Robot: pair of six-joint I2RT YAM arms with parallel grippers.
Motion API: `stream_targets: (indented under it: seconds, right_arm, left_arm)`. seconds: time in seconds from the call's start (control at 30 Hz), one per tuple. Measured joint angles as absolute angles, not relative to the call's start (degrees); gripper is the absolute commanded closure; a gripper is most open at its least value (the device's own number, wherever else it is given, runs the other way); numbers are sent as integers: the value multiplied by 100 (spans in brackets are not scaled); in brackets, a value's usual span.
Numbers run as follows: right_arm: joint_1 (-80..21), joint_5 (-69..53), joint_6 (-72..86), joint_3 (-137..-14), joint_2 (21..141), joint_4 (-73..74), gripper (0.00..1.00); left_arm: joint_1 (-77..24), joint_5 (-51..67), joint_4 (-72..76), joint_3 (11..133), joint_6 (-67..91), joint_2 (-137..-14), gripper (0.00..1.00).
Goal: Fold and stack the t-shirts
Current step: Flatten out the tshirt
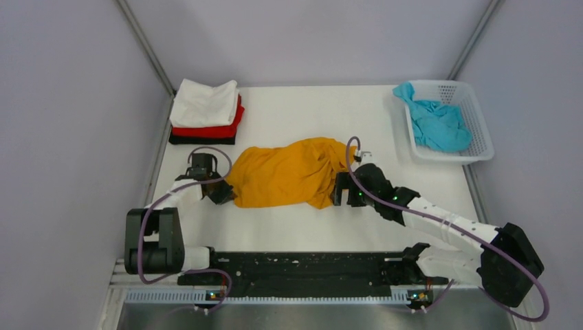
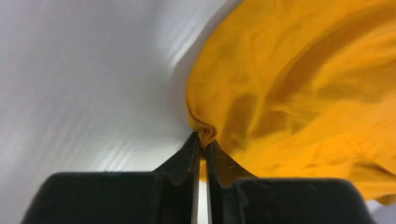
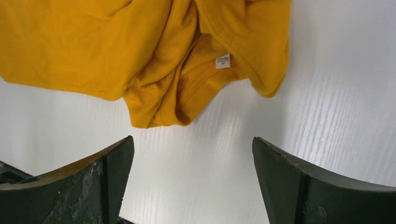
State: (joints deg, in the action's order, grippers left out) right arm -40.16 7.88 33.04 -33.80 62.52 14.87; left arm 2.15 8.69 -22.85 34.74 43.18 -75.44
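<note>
Nearest on the white worktop (image 1: 309,227), the left end effector (image 1: 223,194) is low at the left end of the orange-yellow t-shirt (image 1: 292,172). In the left wrist view its two dark fingers are clenched on a small puckered fold at the shirt's edge. The cloth bunches up between the tips, and the rest of the garment spreads away to the right.

The right end effector (image 1: 342,189) is at about the same depth, at the shirt's right end. It is released, with its jaws spread wide and nothing between them. The right wrist view shows bare worktop in the gap, with the cloth lying just beyond the fingertips and not touching them. From there the shirt's collar (image 3: 205,74) is visible, rumpled and turned open, with a small white label (image 3: 223,60) sewn inside it.

The orange-yellow t-shirt lies crumpled in a loose, elongated heap across the middle of the worktop, running left to right between the two end effectors.

At the far left corner is a folded stack. The white t-shirt (image 1: 205,103) is on top, the red t-shirt (image 1: 221,130) is beneath it and the black t-shirt (image 1: 199,139) is at the bottom.

At the far right is a white perforated basket (image 1: 481,141). The teal t-shirt (image 1: 436,125) lies bunched inside it, with one part draped over the basket's far left rim.
</note>
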Motion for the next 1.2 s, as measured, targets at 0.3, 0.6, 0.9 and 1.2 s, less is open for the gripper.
stream_targets:
  seconds: [0.3,0.6,0.9,1.2]
  right_arm:
    - [-4641,941,3568,-3142,6600,1081,18]
    - [-4762,1098,3758,-3505,7933,687,39]
    - [-4945,1328,3752,-3903,8571,399,89]
    - [-5043,1931,3813,-3909,7830,1173,100]
  left_arm:
    - [-226,661,-2069,3555,4386,-7738,100]
    - [-248,329,-2311,3503,4482,-7402,100]
    - [-259,222,-2414,3428,4493,-7321,100]
    - [-259,-40,-2679,3439,4488,-6672,100]
